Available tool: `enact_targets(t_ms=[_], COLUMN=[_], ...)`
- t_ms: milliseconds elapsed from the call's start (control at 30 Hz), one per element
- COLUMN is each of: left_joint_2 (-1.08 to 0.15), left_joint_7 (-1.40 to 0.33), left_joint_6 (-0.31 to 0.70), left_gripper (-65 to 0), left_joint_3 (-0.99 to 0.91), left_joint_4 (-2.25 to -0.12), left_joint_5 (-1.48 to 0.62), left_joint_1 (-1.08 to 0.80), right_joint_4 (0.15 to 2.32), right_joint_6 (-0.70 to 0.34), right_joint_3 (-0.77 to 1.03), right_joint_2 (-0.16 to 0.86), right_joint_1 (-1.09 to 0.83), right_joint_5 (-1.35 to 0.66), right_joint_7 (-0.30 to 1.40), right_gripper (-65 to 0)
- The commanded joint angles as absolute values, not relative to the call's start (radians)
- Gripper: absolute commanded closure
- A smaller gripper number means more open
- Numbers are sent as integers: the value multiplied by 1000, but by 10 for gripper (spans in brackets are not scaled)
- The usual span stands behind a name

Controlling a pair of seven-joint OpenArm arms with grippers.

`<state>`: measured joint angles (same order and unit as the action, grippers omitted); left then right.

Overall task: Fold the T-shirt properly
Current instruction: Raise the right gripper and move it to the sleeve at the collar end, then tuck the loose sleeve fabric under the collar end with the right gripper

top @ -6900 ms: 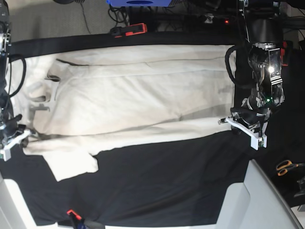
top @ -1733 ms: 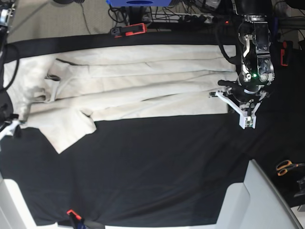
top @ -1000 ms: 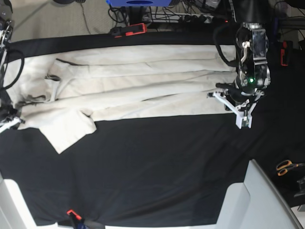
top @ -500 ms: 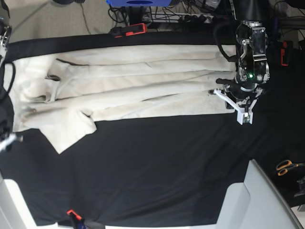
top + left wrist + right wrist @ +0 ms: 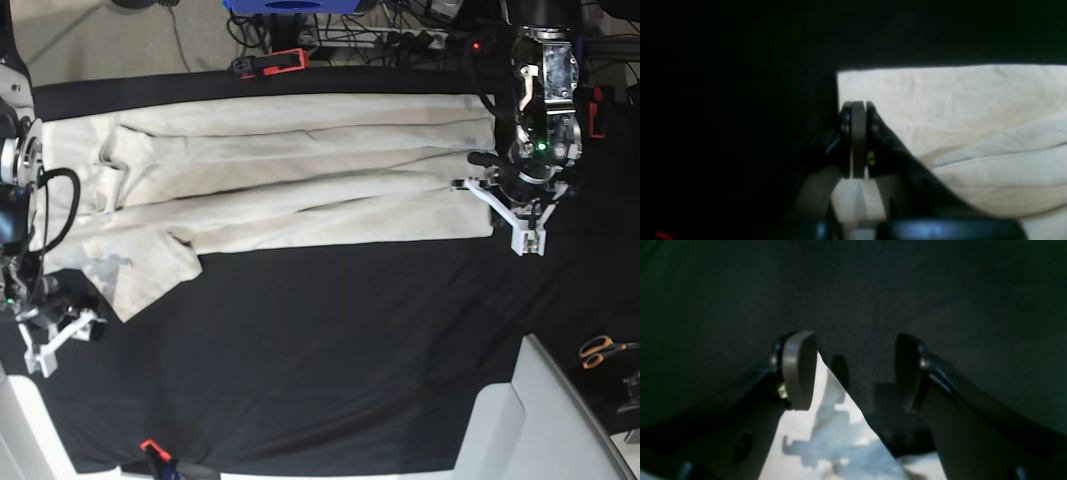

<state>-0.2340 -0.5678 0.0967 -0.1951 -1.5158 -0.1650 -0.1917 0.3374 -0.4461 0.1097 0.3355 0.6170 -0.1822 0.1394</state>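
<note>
Desk: black cloth (image 5: 330, 350) covers it, bare across the 6 o'clock half of the base view.
T-shirt (image 5: 290, 185): cream, lying flat and lengthwise across the 12 o'clock half of the desk, one long side already turned over itself; a sleeve flap (image 5: 145, 275) sticks out toward 7 o'clock.
Left pincer (image 5: 505, 200): at 3 o'clock, at the hem end of the T-shirt; jaws together, and the wrist view shows nothing between them, cloth only beneath.
Right pincer (image 5: 853, 370): at 8 o'clock, off the sleeve, jaws apart and empty over the black cloth, a cream corner just below.
Risk: the loose sleeve flap may stay outside the fold, leaving a lopsided packet; a grab at it could pinch the black cloth too and drag it.
Scissors (image 5: 600, 350): at 4 o'clock, well apart.
</note>
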Motion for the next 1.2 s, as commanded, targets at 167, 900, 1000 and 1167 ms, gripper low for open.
enact_targets(t_ms=[167,900,1000,1167], left_joint_2=[-234,-222,-223,-226], left_joint_7=[-550,-550,-550,-550], left_joint_6=[93,94,94,94], left_gripper=[0,0,0,0], left_joint_3=[-246,-320,-320,-320], left_joint_4=[-1543,-1550,-1550,-1544], left_joint_5=[-171,-171,-171,-171], left_joint_1=[-213,-229,-234,-234], right_joint_4=[206,196,196,203], right_joint_6=[-450,-452,-447,-446], right_joint_3=[102,64,-12,-19], right_joint_2=[334,297,285,283], right_joint_1=[654,604,604,604], right_joint_5=[-194,-191,-194,-194], right_joint_7=[1,-1,-2,-2], right_gripper=[-366,-401,-278,-78])
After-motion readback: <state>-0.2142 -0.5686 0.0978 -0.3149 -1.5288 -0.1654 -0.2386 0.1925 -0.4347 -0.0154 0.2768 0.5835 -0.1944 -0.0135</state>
